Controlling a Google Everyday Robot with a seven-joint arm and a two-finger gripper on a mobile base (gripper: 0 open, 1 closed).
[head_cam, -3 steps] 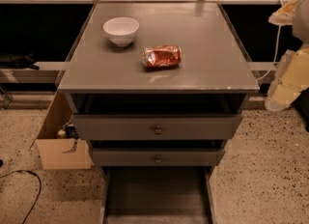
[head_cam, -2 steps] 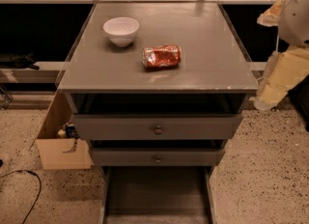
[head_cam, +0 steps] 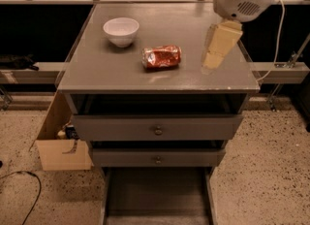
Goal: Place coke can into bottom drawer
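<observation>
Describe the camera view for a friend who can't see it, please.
A dented red coke can lies on its side on a grey cabinet top, the robot's gripper hanging just to its right. A white bowl sits further back left; the bottom drawer below is pulled open.

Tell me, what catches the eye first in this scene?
The crushed red coke can lies on its side in the middle of the grey cabinet top, with a white bowl behind it to the left. The robot's cream gripper hangs over the top's right side, apart from the can. Below, the bottom drawer is pulled open.
</observation>
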